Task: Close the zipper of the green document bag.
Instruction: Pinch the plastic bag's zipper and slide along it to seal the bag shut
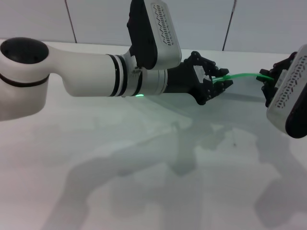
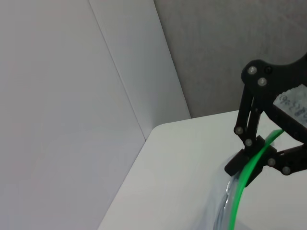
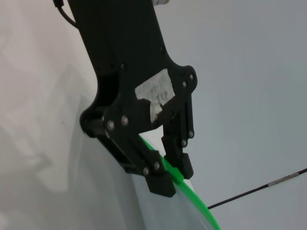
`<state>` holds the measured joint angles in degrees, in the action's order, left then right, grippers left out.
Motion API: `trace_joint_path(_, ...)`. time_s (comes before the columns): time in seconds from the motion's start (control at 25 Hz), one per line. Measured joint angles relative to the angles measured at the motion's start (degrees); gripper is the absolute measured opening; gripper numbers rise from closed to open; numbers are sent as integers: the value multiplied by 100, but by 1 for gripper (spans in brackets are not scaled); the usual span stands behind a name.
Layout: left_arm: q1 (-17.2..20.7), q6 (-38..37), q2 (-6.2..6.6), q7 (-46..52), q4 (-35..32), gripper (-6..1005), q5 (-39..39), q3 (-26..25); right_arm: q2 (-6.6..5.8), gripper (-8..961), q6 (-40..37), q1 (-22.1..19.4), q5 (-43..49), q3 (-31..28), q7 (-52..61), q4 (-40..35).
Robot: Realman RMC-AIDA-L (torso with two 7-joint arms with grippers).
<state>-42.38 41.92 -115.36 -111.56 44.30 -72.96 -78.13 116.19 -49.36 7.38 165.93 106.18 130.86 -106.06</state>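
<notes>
The green document bag [image 1: 243, 89] is a pale translucent pouch held up above the white table between my two grippers. Its zipper [image 1: 242, 74] is a thin bright green strip along the top edge, arching slightly from one gripper to the other. My left gripper [image 1: 221, 81] reaches across from the left and is shut on the zipper's left end. In the right wrist view the left gripper [image 3: 173, 176] pinches the zipper [image 3: 199, 203]. My right gripper [image 1: 265, 76] is shut on the strip's right end. The left wrist view shows the right gripper [image 2: 256, 153] clamped on the zipper [image 2: 242, 191]. I cannot make out the slider.
The white table [image 1: 144, 182] spreads below both arms, carrying only their shadows. Grey wall panels [image 1: 96, 19] stand behind its far edge. A thin dark panel seam crosses the background of the right wrist view.
</notes>
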Motion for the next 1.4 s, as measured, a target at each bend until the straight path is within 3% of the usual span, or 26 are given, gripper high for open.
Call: trace_joint_path(1.4, -15, -59, -75, -5, -50, 83, -85, 22, 0, 123, -13, 12, 0, 2, -27, -12)
